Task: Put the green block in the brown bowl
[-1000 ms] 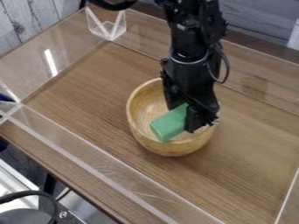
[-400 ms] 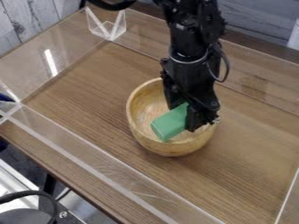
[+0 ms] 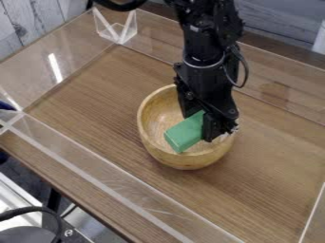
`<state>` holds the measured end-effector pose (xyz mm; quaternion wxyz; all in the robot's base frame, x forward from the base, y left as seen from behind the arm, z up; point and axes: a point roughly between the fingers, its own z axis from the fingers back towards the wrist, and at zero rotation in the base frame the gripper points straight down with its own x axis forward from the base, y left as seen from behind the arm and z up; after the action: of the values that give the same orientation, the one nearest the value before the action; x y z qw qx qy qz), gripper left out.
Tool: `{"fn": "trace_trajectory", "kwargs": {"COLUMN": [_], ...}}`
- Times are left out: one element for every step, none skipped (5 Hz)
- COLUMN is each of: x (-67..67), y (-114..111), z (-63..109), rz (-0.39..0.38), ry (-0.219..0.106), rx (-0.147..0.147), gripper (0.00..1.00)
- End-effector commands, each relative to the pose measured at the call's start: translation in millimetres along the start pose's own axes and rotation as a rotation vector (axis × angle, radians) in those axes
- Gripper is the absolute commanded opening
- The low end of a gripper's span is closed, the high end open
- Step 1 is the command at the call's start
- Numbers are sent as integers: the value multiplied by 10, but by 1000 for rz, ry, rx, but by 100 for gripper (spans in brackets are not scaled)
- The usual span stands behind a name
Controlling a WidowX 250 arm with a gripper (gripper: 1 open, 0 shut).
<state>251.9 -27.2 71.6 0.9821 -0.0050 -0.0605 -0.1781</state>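
Slightly upward, relative to the brown wooden bowl (image 3: 152, 118), the black robot arm (image 3: 211, 46) has moved since the earlier frame, while the bowl itself has stayed in its place. The bright green rectangular block (image 3: 185, 133) is inside the bowl, tilted, with its lower end toward the bowl's near left side. The black gripper (image 3: 204, 116) is over the bowl's inner right part; its fingers are narrow and seem to be closed on the upper end of the block, although the dark parts partly hide this contact. So, in my judgement, the carrying is done and the task is nearly finished. What is left is the release: the fingers should open, the block should settle in the bowl, and then the arm should rise away from the bowl without pulling the block.
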Motion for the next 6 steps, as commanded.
{"fn": "trace_trajectory", "kwargs": {"x": [48,43,37,30,24,18], "y": [43,49,54,59,63,68], "z": [77,72,70,65,63,59], "rz": [11,16,20,24,28,33], "ry": [-42,-43,-45,-46,-47,-47], "rx": [8,6,3,1,-2,-4], "gripper": [0,0,0,0,0,0]}}
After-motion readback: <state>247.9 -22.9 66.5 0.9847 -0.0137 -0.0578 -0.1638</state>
